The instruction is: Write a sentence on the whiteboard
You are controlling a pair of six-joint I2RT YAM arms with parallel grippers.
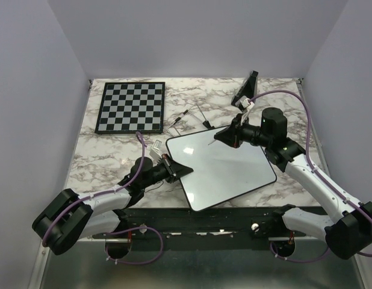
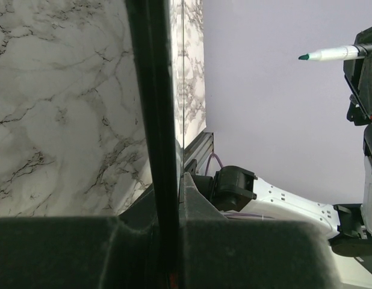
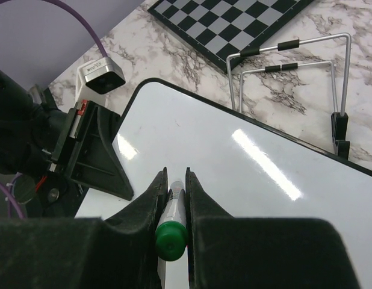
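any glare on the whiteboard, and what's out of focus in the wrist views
Right wrist: two bright glare streaks on the whiteboard; the marker has its green end soft near the lens. Left wrist: the board's black rim, close to the lens, is blurred, while the far marker tip is sharp. Top view: bright glare spots on the left part of the whiteboard.

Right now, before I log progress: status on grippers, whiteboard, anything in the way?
Left gripper shut on whiteboard edge. Right gripper shut on green marker, above board. No writing yet. Wire stand beside board, not on it.
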